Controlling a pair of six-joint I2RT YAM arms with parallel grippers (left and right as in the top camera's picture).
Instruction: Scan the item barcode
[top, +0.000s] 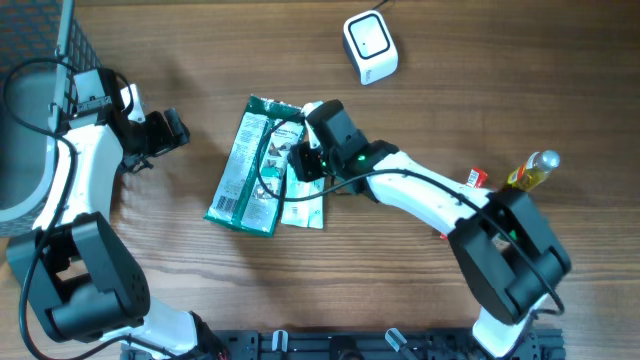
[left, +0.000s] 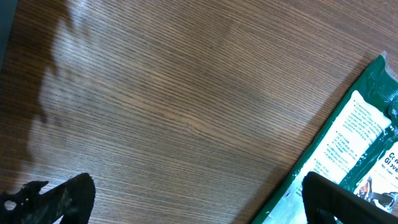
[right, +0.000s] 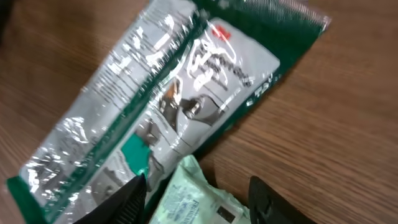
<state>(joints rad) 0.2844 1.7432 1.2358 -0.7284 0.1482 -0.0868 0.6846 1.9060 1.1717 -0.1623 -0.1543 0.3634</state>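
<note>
we see the right gripper (top: 297, 165) low over the middle of the table (top: 420, 90), its fingers parted to a moderate gap and not pinching anything. in the right wrist view a pale green packet (right: 193, 199) lies flat on the wood between the two fingers (right: 134, 199), one corner pointing up into the gap. whether the pads touch its edges we cannot tell. just beyond the fingertips lies the larger dark green packet (top: 250, 165), glossy, with white print panels, flat and slanted. the two packets meet along one edge, and we cannot tell which lies on top. from overhead the dark green packet sits on the left arm's side of the gripper, while the pale one pokes out from under the gripper towards the arms' bases. from overhead we can pick out a barcode on the lower end of the dark green one.

the white scanner (top: 370, 45) stands near the far edge, well apart from both packets. the left gripper (top: 165, 130) hangs near a grey basket (top: 40, 60), fingers spread wide with only bare wood between them. in its wrist view the dark green packet shows at the right edge, near one finger. a yellow bottle (top: 535, 170) and a small red thing (top: 478, 178) lie near the right arm.
</note>
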